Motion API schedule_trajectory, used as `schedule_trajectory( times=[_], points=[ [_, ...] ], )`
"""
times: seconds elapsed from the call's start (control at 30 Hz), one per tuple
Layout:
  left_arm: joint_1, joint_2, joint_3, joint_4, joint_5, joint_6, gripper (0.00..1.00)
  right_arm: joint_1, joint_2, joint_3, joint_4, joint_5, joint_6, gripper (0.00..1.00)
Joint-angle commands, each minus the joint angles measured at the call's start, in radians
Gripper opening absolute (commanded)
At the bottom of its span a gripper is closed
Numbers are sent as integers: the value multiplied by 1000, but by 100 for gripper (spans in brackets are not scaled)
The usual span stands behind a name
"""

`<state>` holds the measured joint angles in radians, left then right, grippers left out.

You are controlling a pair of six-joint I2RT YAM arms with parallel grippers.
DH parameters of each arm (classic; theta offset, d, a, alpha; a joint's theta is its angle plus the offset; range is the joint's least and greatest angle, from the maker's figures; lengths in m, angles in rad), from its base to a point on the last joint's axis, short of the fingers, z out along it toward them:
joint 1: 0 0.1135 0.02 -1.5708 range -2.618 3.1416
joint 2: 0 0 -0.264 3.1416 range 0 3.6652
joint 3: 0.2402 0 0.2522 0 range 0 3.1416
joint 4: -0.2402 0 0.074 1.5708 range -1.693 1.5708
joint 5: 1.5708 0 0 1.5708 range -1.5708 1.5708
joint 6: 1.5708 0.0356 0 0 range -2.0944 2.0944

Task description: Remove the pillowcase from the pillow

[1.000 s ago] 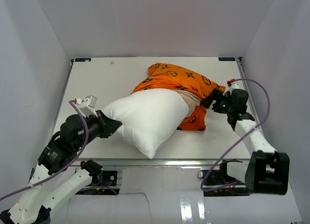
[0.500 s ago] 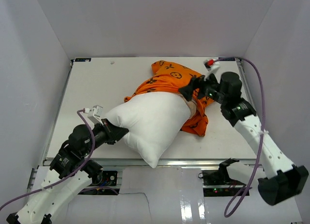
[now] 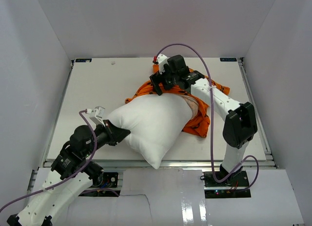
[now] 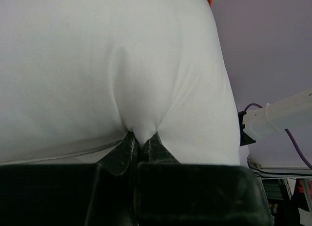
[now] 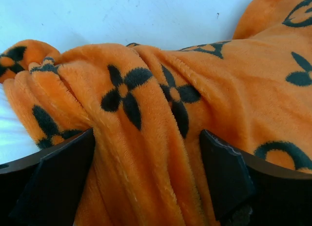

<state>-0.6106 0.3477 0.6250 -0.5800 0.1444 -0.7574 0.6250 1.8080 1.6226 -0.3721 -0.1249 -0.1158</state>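
One tool [image 4: 142, 144] tight on pillow [image 4: 97, 60]

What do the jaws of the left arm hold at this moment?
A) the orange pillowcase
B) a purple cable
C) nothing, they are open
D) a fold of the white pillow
D: in the left wrist view the jaws are closed tight on a pinched fold of the white pillow, whose fabric puckers where they grip it.
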Motion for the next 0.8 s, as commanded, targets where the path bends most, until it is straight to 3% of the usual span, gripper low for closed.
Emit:
schedule_trajectory(
  times=[0.0, 0.17, 0.27, 0.3, 0.33, 0.53, 0.77],
  points=[
    [6, 22, 54, 3, -22, 21, 0, -1, 25, 74, -90, 42, -100, 90],
    [6, 50, 114, -7, -54, 23, 0, -22, 134, 212, -111, 188, -82, 56],
    [6, 74, 250, -73, -129, 35, 0, -86, 206, 323, -113, 269, -25, 37],
    [6, 88, 336, -90, -175, 38, 0, -128, 223, 353, -114, 309, -13, 27],
    [6, 91, 379, -107, -193, 44, 0, -148, 250, 376, -113, 339, 20, 8],
    [6, 59, 629, -245, -375, 46, 0, -347, 258, 376, -39, 377, 186, 8],
    [6, -5, 696, -423, -603, 32, 0, -541, 277, 355, -36, 413, 390, 8]
  ],
)
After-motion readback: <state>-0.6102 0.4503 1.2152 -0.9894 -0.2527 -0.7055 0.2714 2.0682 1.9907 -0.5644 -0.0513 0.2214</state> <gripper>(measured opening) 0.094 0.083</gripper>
